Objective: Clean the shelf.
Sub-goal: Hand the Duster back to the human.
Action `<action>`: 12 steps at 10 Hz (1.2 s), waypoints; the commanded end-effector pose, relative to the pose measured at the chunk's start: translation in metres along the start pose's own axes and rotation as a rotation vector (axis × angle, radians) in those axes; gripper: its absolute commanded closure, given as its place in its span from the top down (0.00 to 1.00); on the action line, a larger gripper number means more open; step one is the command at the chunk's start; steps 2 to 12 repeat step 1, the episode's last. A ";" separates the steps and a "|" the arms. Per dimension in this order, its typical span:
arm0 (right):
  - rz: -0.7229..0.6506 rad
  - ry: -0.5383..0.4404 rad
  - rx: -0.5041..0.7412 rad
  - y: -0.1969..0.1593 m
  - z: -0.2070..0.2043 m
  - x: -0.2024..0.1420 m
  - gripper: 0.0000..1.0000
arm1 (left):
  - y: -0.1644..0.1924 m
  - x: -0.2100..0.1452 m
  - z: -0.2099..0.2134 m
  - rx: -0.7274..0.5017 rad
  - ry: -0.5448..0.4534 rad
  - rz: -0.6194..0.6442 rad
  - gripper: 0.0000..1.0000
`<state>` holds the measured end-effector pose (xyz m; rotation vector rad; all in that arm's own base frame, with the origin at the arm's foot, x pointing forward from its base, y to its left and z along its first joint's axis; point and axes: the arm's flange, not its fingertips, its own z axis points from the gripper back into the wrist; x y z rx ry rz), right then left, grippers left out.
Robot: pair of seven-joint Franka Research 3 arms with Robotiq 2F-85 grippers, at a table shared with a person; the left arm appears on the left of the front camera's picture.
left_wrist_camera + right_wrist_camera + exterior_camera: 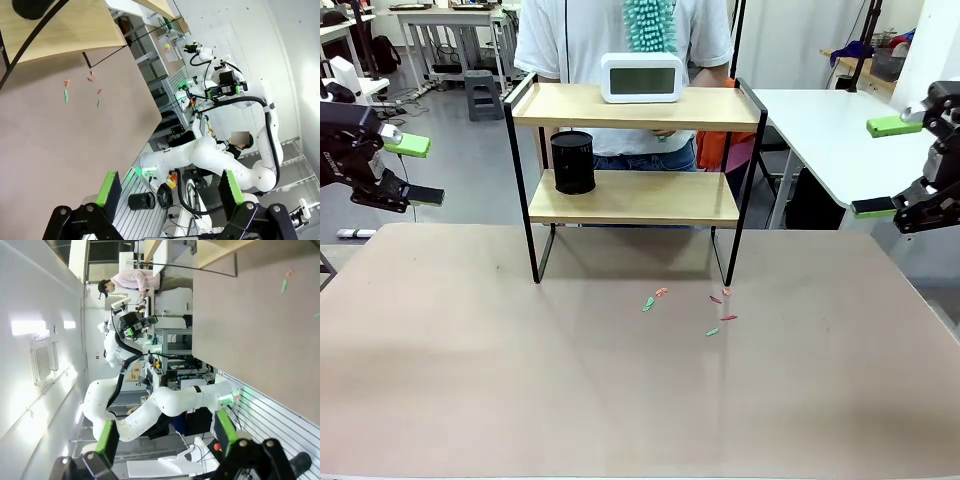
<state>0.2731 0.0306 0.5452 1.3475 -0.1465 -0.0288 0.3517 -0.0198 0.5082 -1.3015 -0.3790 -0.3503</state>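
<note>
The small two-tier shelf (pixel 634 198) with light wooden boards and a thin black metal frame stands in the upper middle of the front view, on the far part of the big beige table (pixel 620 400). A white digital clock (pixel 641 78) sits on its top board. A black mesh cup (pixel 573 162) stands on the left of its lower board. Small green and pink scraps (pixel 710 331) lie on the table just in front of the shelf, a bit to the right.

The left gripper (pixel 412 170) hangs at the left edge, wide open and holding nothing. The right gripper (pixel 883 167) hangs at the right edge, wide open and holding nothing too.

A person (pixel 620 40) in a white shirt stands behind the shelf with a fluffy teal duster (pixel 650 25).
</note>
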 end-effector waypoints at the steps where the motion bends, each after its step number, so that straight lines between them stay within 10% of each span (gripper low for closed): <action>1: 0.004 0.006 -0.002 0.000 0.000 -0.002 1.00 | 0.000 0.000 0.001 0.002 0.004 -0.016 1.00; 12: 0.004 0.006 -0.002 0.000 0.000 -0.002 1.00 | 0.000 0.000 0.001 0.002 0.004 -0.016 1.00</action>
